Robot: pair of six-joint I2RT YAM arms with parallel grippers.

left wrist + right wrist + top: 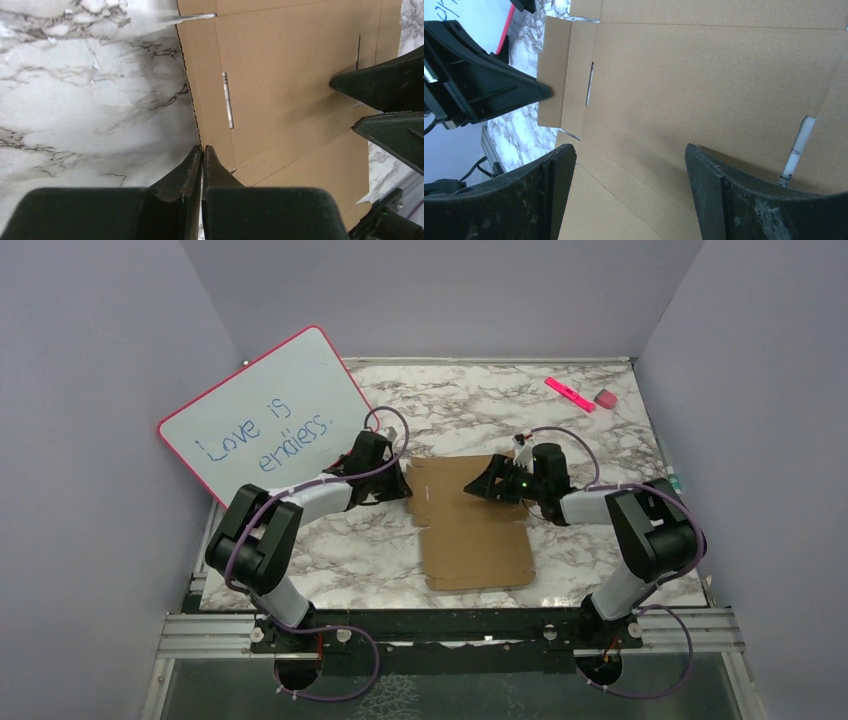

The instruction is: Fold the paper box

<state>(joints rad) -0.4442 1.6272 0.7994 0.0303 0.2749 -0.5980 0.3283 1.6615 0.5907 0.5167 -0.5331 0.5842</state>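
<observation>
The paper box is a flat brown die-cut sheet lying unfolded on the marble table. My left gripper is shut, with its tips touching the sheet's left flap edge; the left wrist view shows the closed tips right at the serrated edge of the box. My right gripper is open and empty, low over the right part of the sheet. In the right wrist view its jaws stand wide apart over the cardboard, and the left gripper shows opposite.
A pink-framed whiteboard with handwriting leans at the back left, close behind the left arm. A pink marker and a pink eraser lie at the back right. Purple walls close in both sides.
</observation>
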